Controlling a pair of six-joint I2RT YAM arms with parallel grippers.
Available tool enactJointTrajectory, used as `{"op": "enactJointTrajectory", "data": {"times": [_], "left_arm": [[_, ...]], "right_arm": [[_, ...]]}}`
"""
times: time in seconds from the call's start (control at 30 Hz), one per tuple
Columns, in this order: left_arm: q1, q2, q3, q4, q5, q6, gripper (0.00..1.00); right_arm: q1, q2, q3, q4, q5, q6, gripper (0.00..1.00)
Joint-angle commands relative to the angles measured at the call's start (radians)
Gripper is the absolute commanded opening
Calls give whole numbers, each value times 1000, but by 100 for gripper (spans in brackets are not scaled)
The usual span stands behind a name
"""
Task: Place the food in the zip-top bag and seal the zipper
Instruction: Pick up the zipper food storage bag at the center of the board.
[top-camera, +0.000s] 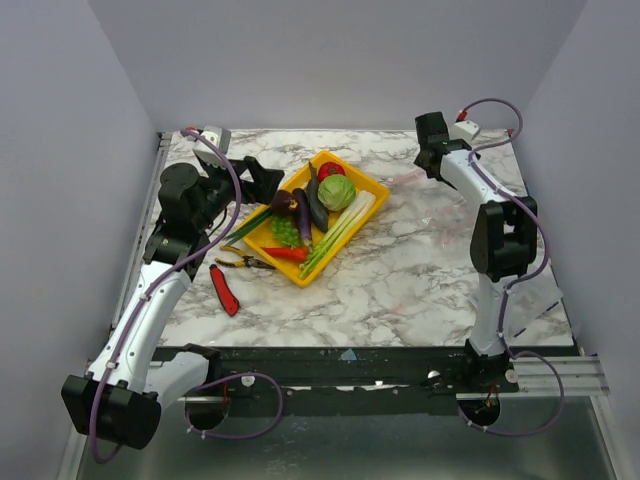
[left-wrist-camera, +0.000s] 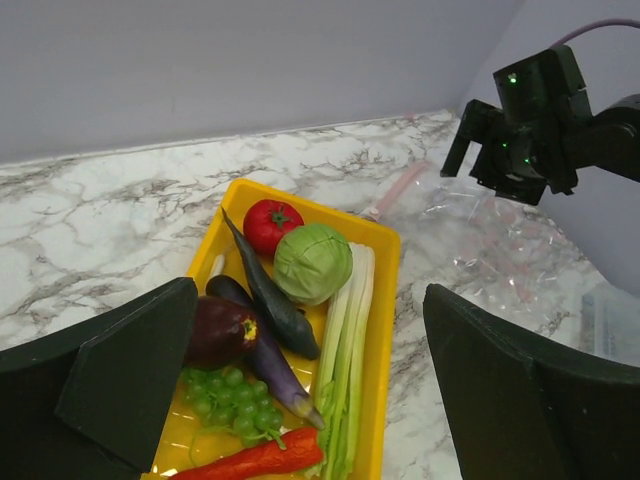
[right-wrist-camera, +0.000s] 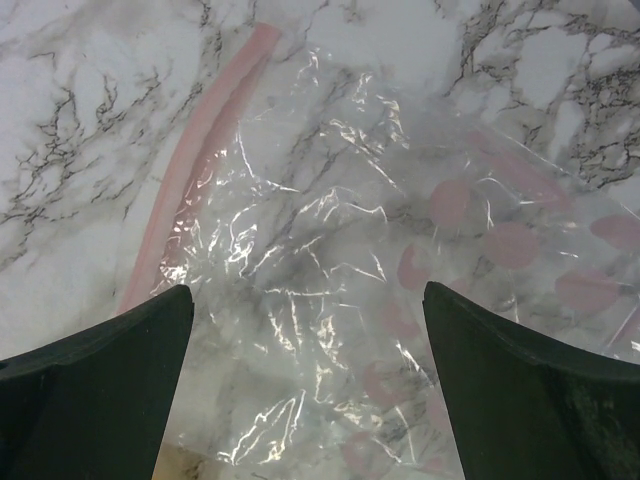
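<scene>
The food lies in a yellow tray (top-camera: 366, 183): red tomato (left-wrist-camera: 271, 224), green cabbage (left-wrist-camera: 312, 262), pale leek (left-wrist-camera: 350, 340), dark cucumber (left-wrist-camera: 268, 290), two purple eggplants (left-wrist-camera: 218, 330), green grapes (left-wrist-camera: 225, 400) and red chili (left-wrist-camera: 250, 460). My left gripper (left-wrist-camera: 310, 400) hovers open over the tray's near-left end (top-camera: 262, 182), holding nothing. The clear zip-top bag (right-wrist-camera: 380, 260) lies flat on the marble right of the tray (left-wrist-camera: 500, 240). Its pink zipper (right-wrist-camera: 195, 170) is on the side towards the tray. My right gripper (right-wrist-camera: 305, 330) is open just above the bag, empty.
Yellow-handled pliers (top-camera: 243, 262) and a red-handled tool (top-camera: 224, 290) lie on the table left of the tray. A smaller clear packet (left-wrist-camera: 610, 320) lies right of the bag. Grey walls enclose the table on three sides.
</scene>
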Motion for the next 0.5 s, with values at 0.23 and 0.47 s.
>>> {"op": "enactJointTrajectory", "data": {"times": [0.23, 0.47], "left_arm": [[-2, 30, 15, 20, 104, -60, 95], [-3, 46, 14, 22, 130, -78, 95]], "right_arm": [[29, 325, 421, -150, 136, -153, 100], [56, 430, 484, -85, 215, -276, 100]]}}
